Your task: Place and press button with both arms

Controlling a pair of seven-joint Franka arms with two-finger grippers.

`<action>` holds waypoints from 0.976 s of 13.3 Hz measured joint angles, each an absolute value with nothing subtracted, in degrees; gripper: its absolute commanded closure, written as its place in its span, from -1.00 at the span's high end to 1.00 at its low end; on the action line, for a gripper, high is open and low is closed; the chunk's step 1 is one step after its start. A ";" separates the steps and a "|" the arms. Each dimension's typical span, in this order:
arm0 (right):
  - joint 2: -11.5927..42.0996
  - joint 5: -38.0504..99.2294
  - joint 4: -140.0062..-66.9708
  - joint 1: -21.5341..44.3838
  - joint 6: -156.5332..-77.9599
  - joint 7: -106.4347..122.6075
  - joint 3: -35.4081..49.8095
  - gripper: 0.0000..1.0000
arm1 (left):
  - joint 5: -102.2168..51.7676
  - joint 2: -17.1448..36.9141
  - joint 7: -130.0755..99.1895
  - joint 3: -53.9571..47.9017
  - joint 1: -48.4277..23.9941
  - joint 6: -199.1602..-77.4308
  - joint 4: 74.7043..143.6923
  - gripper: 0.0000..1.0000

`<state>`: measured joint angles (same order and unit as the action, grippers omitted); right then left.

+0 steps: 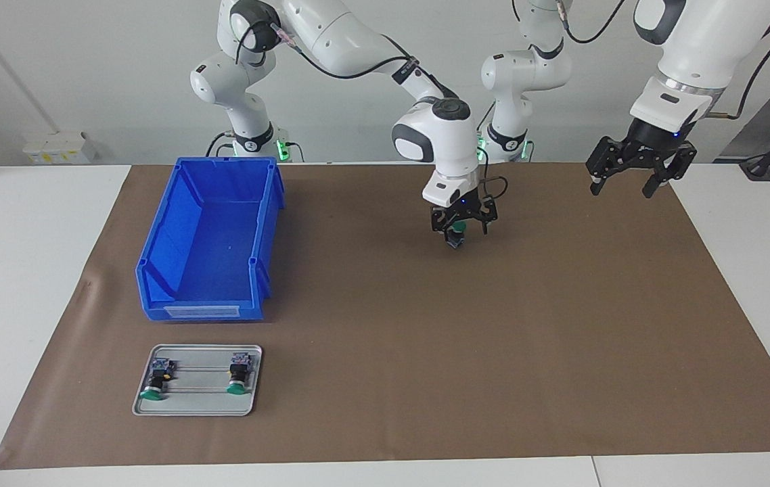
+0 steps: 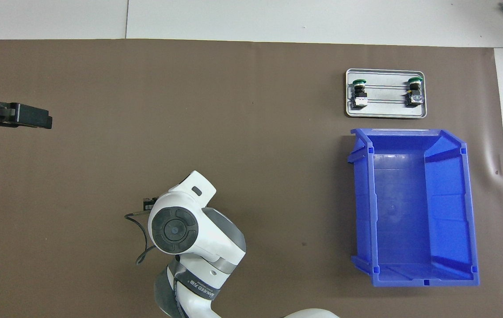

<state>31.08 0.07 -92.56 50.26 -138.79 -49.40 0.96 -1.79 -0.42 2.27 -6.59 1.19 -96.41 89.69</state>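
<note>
Facing view shows two white robot arms at a bench (image 1: pixel 40 270) covered by a brown paper mat (image 1: pixel 425 338). From where I stand, the right arm reaches down over the middle of the mat, and its right pincer (image 1: pixel 456 238) points straight down with its fingers open over a button (image 1: pixel 455 239); a bit of green and blue-grey shows there, though I cannot tell whether it touches the mat. In the overhead view this pincer and the button are hidden under the arm's own wrist. The left arm waits toward its own end of the bench, and the left pincer (image 1: pixel 628 182) hangs in the air above the edge of the mat, its fingers spread apart and holding nothing. Toward the right arm's end sits an open blue bin (image 1: pixel 155 270) with nothing visible inside. Farther from the robots than the bin, and just beside it, lies a small grey metal tray (image 1: pixel 195 406). On the tray two more buttons lie on their sides, well apart, one button (image 1: pixel 157 379) nearer the bench's end and the other button (image 1: pixel 237 373) toward the middle, each with its green cap pointing away from the robots.
</note>
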 measured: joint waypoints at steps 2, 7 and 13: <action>31.05 -0.15 -94.95 51.08 -141.29 -48.86 0.96 1.00 | -1.80 -0.42 2.27 -5.99 0.04 -94.43 89.44 1.00; 31.02 -5.79 -97.97 52.22 -143.58 -45.48 0.75 0.90 | -1.78 -0.44 2.27 -3.78 -2.87 -89.99 88.43 1.00; 30.70 -6.15 -98.69 52.25 -143.78 -43.62 0.50 -0.89 | -1.77 -0.50 2.27 -3.33 -2.87 -84.30 88.42 1.00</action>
<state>30.70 -6.15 -98.69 52.25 -143.78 -43.62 0.50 -1.77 -0.50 2.27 -3.33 -2.87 -84.30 88.42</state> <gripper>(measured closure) 0.286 0.000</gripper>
